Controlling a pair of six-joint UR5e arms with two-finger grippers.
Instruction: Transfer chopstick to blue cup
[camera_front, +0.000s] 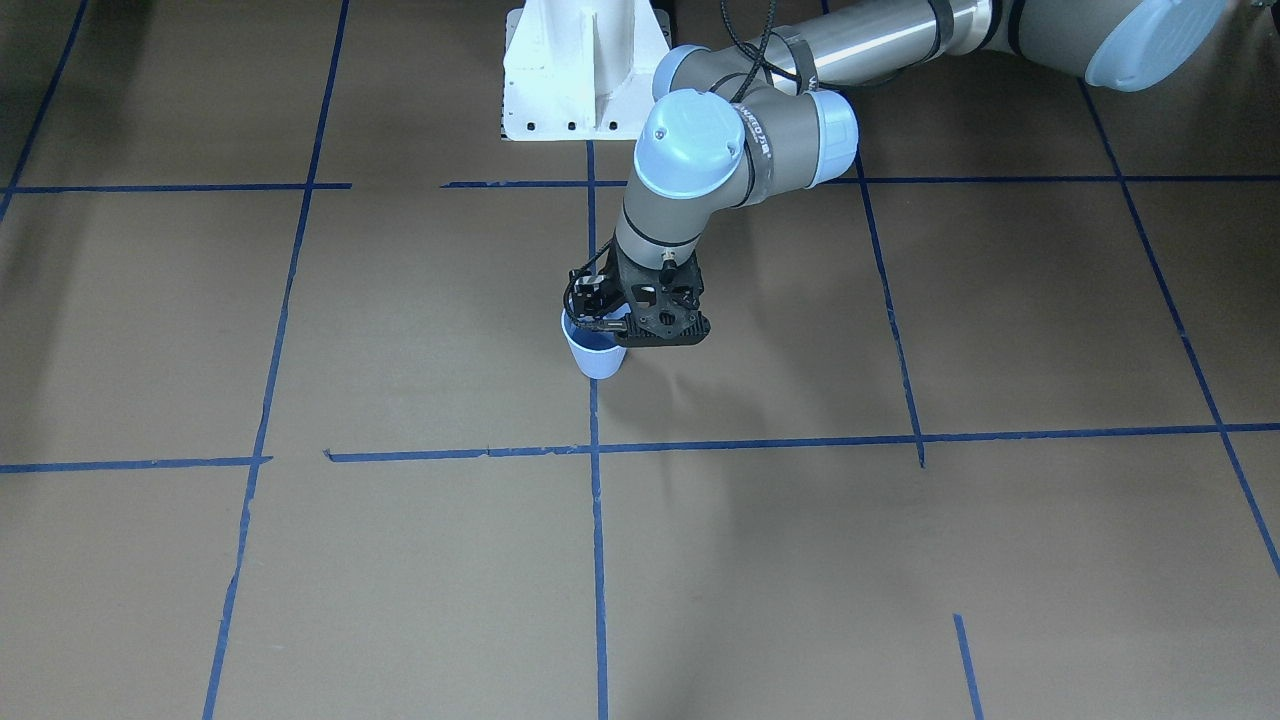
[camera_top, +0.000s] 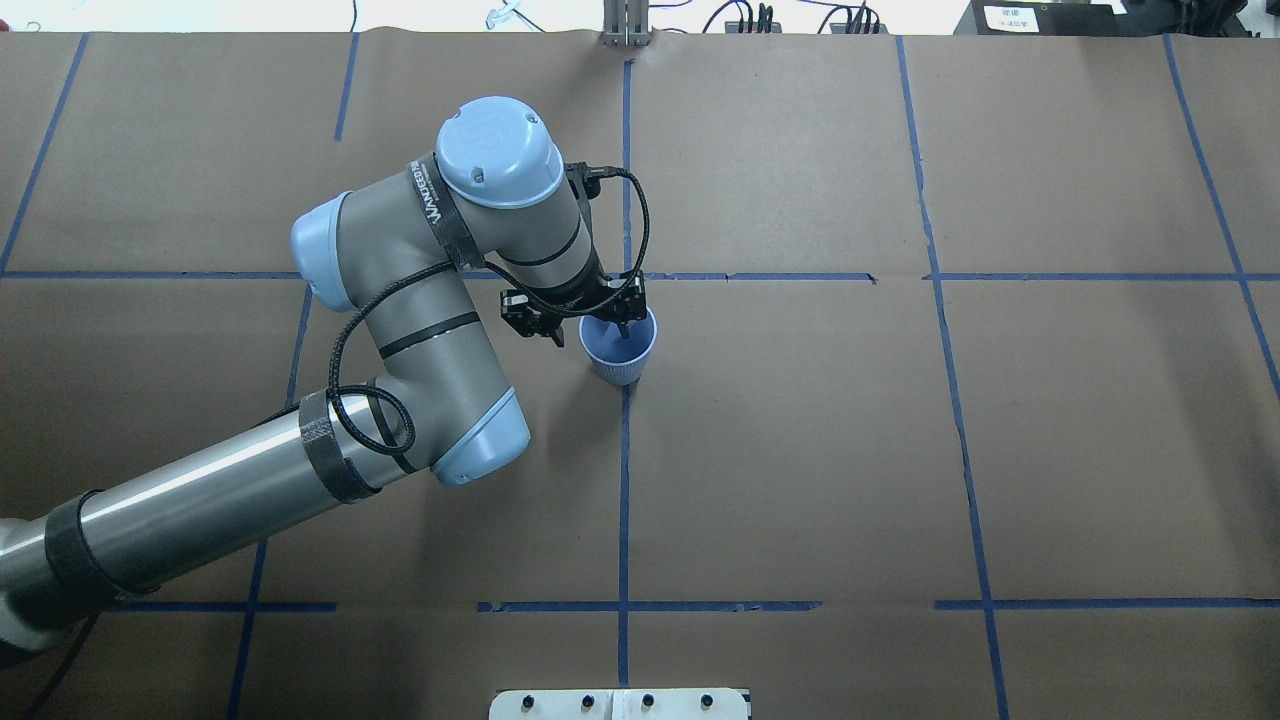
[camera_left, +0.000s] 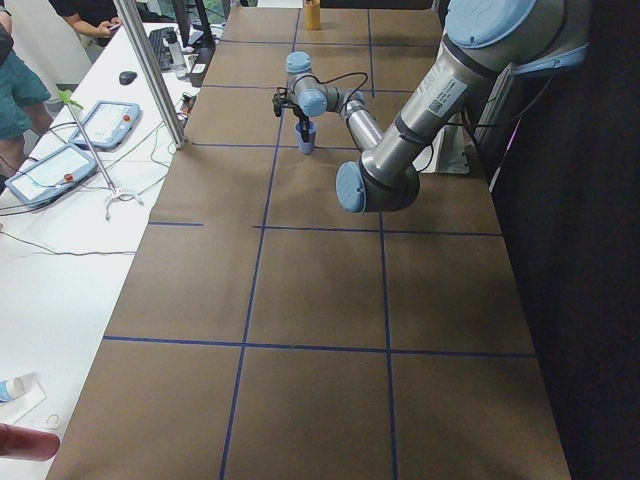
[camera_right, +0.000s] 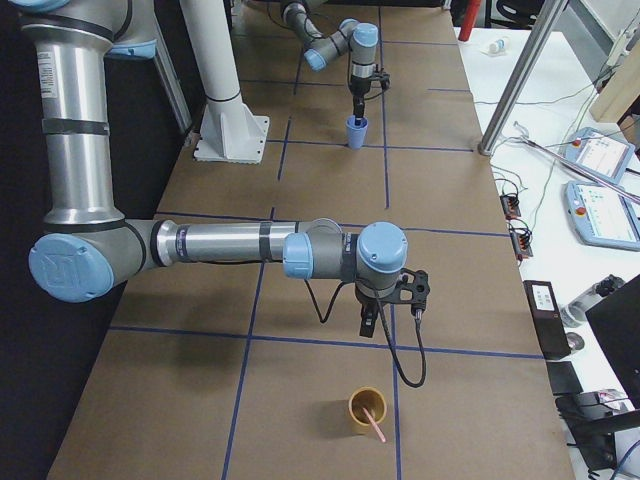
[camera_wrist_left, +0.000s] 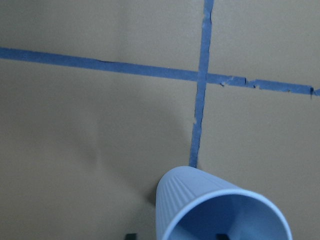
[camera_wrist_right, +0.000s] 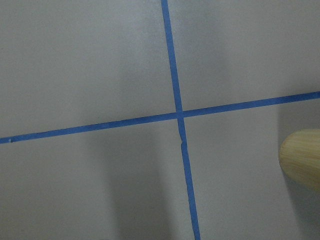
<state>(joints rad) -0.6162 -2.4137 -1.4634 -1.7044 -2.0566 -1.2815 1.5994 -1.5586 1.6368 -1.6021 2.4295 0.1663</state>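
Note:
The blue cup (camera_top: 625, 365) stands upright on the paper-covered table near a blue tape cross, and also shows in the front view (camera_front: 600, 362). My left gripper (camera_top: 590, 335) is open and straddles the cup's wall, one finger inside and one outside; the left wrist view shows the cup (camera_wrist_left: 200, 200) with a fingertip (camera_wrist_left: 130, 236) beside it. One pale pink chopstick (camera_right: 375, 425) leans in a brown cup (camera_right: 365, 408) at the table's other end. My right gripper (camera_right: 375, 320) hangs above the table just short of that cup; it is open.
The brown cup's lower side shows at the right edge of the right wrist view. The white robot base (camera_front: 585, 70) stands at the table's back edge. A side bench with tablets (camera_right: 600, 200) and a metal post (camera_right: 520, 90) lies beyond the table's far edge.

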